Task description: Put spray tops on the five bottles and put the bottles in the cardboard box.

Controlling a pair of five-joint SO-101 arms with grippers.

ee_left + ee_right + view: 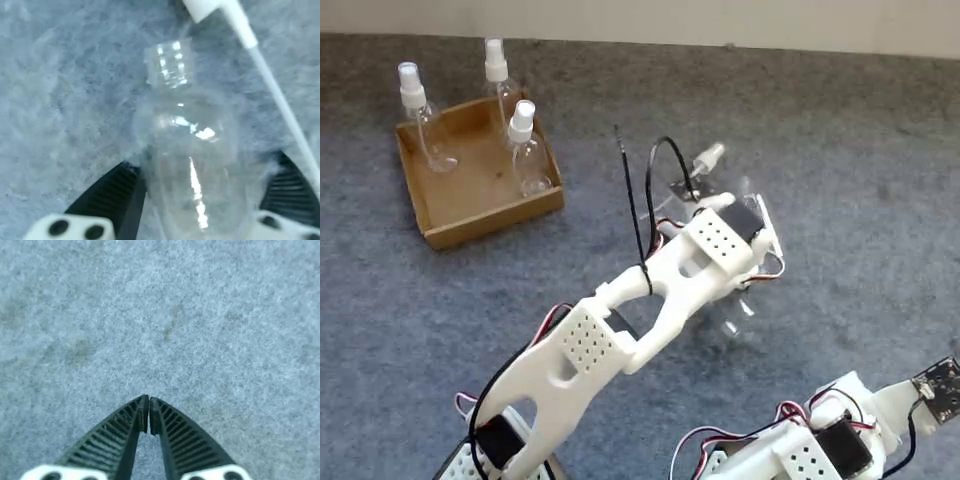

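A clear bottle without a top lies on the grey carpet between the fingers of my left gripper, which is open and straddles its body. A loose white spray top with its long tube lies just past the bottle's neck. In the high view that spray top sits beyond the left arm's head. Part of the same clear bottle shows on the near side of that arm. My right gripper is shut, with nothing in it, over bare carpet.
The cardboard box stands at the far left and holds three upright bottles with white spray tops. The right arm rests at the near right edge. Open carpet lies between box and arms.
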